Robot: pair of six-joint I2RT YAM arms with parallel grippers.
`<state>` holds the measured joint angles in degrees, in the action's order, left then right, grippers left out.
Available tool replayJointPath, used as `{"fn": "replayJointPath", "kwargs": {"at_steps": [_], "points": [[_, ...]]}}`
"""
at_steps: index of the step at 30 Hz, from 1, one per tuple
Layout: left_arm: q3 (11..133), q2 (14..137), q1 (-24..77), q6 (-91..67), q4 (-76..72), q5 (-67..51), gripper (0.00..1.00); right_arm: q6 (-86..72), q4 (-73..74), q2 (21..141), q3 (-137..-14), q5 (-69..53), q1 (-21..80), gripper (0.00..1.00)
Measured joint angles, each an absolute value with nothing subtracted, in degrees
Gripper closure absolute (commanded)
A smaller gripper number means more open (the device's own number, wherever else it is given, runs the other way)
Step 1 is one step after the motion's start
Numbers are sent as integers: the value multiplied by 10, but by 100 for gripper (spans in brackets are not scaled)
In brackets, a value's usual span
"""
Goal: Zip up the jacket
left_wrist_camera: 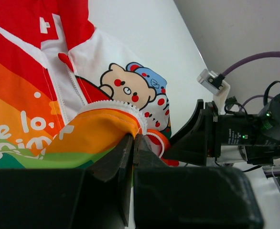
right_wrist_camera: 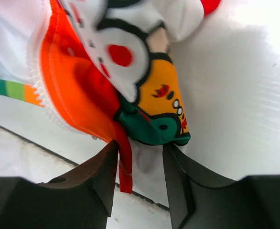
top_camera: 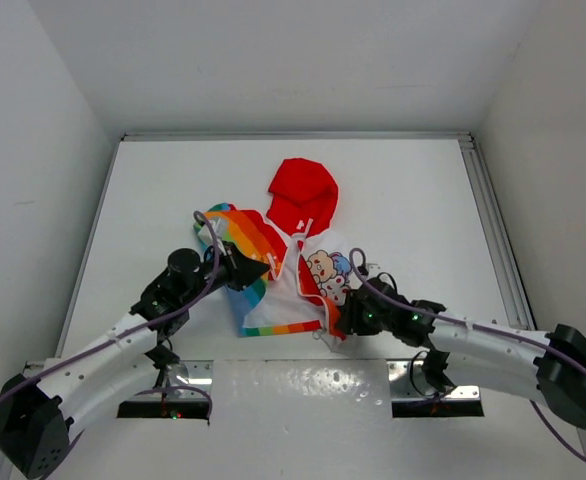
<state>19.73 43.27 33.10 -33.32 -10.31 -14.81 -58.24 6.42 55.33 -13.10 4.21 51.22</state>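
Observation:
The jacket (top_camera: 295,262) lies open in the middle of the table, with its red hood (top_camera: 301,195) pointing away from me. Its rainbow-striped panel (top_camera: 241,232) is on the left and its white cartoon-print front (top_camera: 328,270) on the right. My left gripper (top_camera: 251,275) is shut on the rainbow panel's toothed front edge (left_wrist_camera: 125,114), lifting a fold of it. My right gripper (right_wrist_camera: 140,150) is open at the jacket's bottom hem. A loose red trim strip (right_wrist_camera: 125,164) and the green printed corner (right_wrist_camera: 152,129) sit between its fingers. The right gripper also shows in the left wrist view as a black block (left_wrist_camera: 197,138).
A metal rail (top_camera: 493,230) runs along the table's right edge and a shiny plate (top_camera: 303,385) spans the front between the arm bases. White walls close in the back and both sides. Purple cables (top_camera: 198,225) loop above both wrists.

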Motion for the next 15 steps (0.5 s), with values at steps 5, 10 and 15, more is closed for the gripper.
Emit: {"fn": "replayJointPath", "kwargs": {"at_steps": [5, 10, 15], "points": [[197, 435, 331, -335, -105, -148, 100, -525, 180, 564, -235, 124, 566, 52], [197, 435, 331, -335, -105, -148, 100, -486, 217, 558, -311, 175, 628, 80], [197, 435, 331, -335, -105, -147, 100, -473, 199, 605, -334, 173, 701, 100]]}}
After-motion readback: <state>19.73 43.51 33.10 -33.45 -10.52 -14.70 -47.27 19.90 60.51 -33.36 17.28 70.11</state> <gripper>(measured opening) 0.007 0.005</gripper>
